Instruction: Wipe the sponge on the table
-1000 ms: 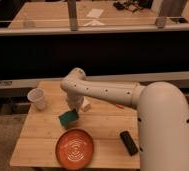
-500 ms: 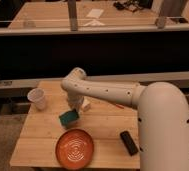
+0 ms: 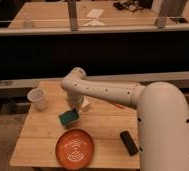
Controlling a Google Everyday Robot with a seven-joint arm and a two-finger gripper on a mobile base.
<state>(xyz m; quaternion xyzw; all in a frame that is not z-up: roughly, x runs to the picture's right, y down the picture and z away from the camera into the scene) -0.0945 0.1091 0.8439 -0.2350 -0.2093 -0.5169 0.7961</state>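
Reaching in from the right, the robot's thick white arm (image 3: pixel 113 92) crossed the small wooden table (image 3: pixel 38 137), bent near the far edge and pointed down. Its gripper (image 3: pixel 74 107) hung over the middle of the top, a little toward the left edge. From this angle the wrist hid the gripper's tip, so I could not tell whether it was wide, narrow or holding anything. An orange plate (image 3: pixel 75 148) sat against the front edge, a pale cup (image 3: pixel 37 97) stood near the far-left corner, and a black block (image 3: pixel 129 142) lay toward the front-right corner. A small white block (image 3: pixel 86 105) rested just right of the gripper. The sponge (image 3: pixel 68 116) lay flat near the centre of the top, between the gripper's tip and the plate's far rim, close to both. Whether the gripper touched it could not be made out. It looked light, soft and squashy, not fragile, with a rough green face unlikely to slip. It would probably give under a hard pinch. A hold across its two long sides at mid-length seemed soundest, taken low with gentle downward pressure, since the wood grain might drag and curl it. The plate and white block left little room for strokes.
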